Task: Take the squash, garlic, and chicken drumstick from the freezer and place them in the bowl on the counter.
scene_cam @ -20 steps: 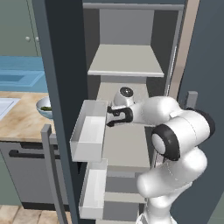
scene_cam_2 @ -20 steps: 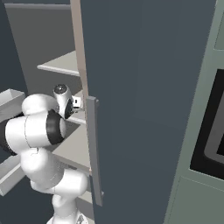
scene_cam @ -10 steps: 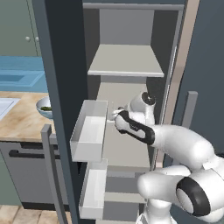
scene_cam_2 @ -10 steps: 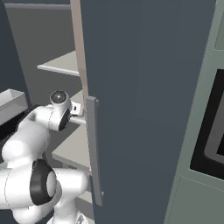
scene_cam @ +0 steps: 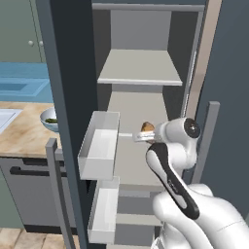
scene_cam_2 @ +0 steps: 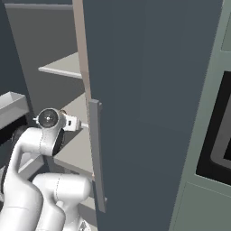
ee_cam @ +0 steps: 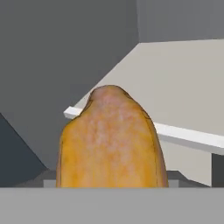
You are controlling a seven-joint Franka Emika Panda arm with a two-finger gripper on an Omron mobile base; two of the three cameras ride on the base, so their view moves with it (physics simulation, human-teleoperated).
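In the hand view the orange-brown chicken drumstick (ee_cam: 111,140) rises large from the bottom centre between my fingertips. The left base view shows the chicken drumstick (scene_cam: 147,127) at the tip of my gripper (scene_cam: 144,133), just above the middle shelf of the open freezer (scene_cam: 73,63). The gripper appears shut on it. The bowl (scene_cam: 44,117) stands on the counter (scene_cam: 24,138) to the left of the freezer, with the dark green squash (scene_cam: 51,120) lying inside. The garlic is out of view.
White door bins (scene_cam: 99,146) hang on the open left door, close to my hand's left. The upper shelf (scene_cam: 141,68) is bare. The right door with its bar handle (scene_cam_2: 96,153) stands close on the arm's right. A sink (scene_cam: 7,116) lies at far left.
The arm has folded differently: its elbow dropped from the right side to below the hand. The hand shifted slightly right and lower inside the freezer, with the drumstick at its tip.
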